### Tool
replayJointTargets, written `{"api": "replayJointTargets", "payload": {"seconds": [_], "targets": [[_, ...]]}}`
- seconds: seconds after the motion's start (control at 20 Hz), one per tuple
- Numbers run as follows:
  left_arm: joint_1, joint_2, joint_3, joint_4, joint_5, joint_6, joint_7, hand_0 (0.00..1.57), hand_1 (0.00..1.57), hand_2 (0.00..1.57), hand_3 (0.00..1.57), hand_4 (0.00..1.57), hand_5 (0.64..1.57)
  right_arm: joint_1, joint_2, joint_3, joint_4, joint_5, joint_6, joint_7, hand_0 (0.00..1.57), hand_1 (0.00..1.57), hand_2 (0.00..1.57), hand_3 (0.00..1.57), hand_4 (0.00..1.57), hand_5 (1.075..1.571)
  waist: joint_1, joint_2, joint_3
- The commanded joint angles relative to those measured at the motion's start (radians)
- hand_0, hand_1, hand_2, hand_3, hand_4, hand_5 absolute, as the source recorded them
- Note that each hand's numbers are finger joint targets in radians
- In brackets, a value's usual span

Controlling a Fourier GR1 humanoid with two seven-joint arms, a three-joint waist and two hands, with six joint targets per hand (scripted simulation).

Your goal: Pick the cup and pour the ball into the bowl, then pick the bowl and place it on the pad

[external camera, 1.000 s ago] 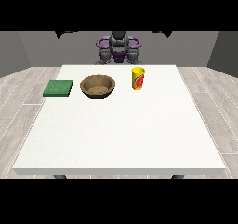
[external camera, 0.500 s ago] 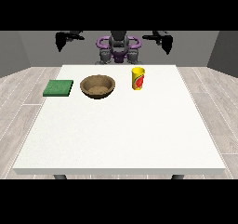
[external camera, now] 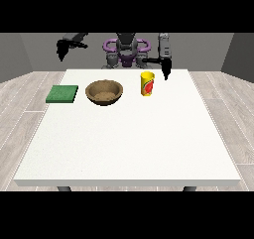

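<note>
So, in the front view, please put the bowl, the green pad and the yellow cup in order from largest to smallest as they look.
1. bowl, the widest of the three.
2. green pad, somewhat narrower than the bowl and flat.
3. yellow cup, clearly the smallest, though it stands tallest.
All three stand about equally far from the camera, so nearness hardly affects the order.

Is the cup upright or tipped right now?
Upright. The yellow cup stands on its base on the table, rim up, right of the bowl; no hand holds it.

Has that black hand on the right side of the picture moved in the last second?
Yes. The hand at the view's right came down and inward, toward the yellow cup.
</note>
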Motion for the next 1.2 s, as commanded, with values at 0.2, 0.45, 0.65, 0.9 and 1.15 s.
{"api": "replayJointTargets", "payload": {"seconds": [0.2, 0.45, 0.65, 0.9, 1.15], "targets": [[-0.132, -0.018, 0.053, 0.318, -0.027, 0.061, -0.254, 0.0, 0.0, 0.0, 0.0, 0.0, 1.518, -0.065, -0.014, -0.013, 0.025, -0.016, 0.016, -0.021, 0.0, 0.0, 0.0, 0.0, 0.0, 1.57, -0.037, 0.088, -0.0002], [-0.235, 0.033, 0.093, 0.424, -0.007, 0.051, -0.293, 0.0, 0.0, 0.0, 0.0, 0.0, 1.52, -0.075, -0.026, -0.03, 0.127, -0.003, 0.065, -0.153, 0.0, 0.0, 0.0, 0.0, 0.0, 1.571, -0.037, 0.135, 0.0001], [-0.262, 0.053, 0.103, 0.542, -0.002, 0.041, -0.306, 0.0, 0.0, 0.0, 0.0, 0.0, 1.521, -0.057, -0.008, 0.002, 0.097, 0.01, 0.034, -0.053, 0.0, 0.0, 0.0, 0.0, 0.0, 1.571, -0.032, 0.066, -0.0001], [-0.269, -0.008, 0.092, 0.637, -0.02, 0.093, -0.434, 0.0, 0.0, 0.0, 0.0, 0.0, 1.527, -0.095, -0.018, -0.019, 0.127, -0.003, 0.046, -0.104, 0.0, 0.0, 0.0, 0.0, 0.0, 1.571, -0.041, 0.107, -0.0001], [-0.238, 0.012, 0.045, 0.603, -0.141, 0.326, -0.441, 1.29, 1.29, 1.57, 1.57, 1.4, 1.268, -0.1, -0.084, -0.059, 0.169, -0.015, 0.092, -0.123, 0.0, 0.0, 0.0, 0.0, 0.0, 1.57, -0.081, 0.118, 0.0008]]}}
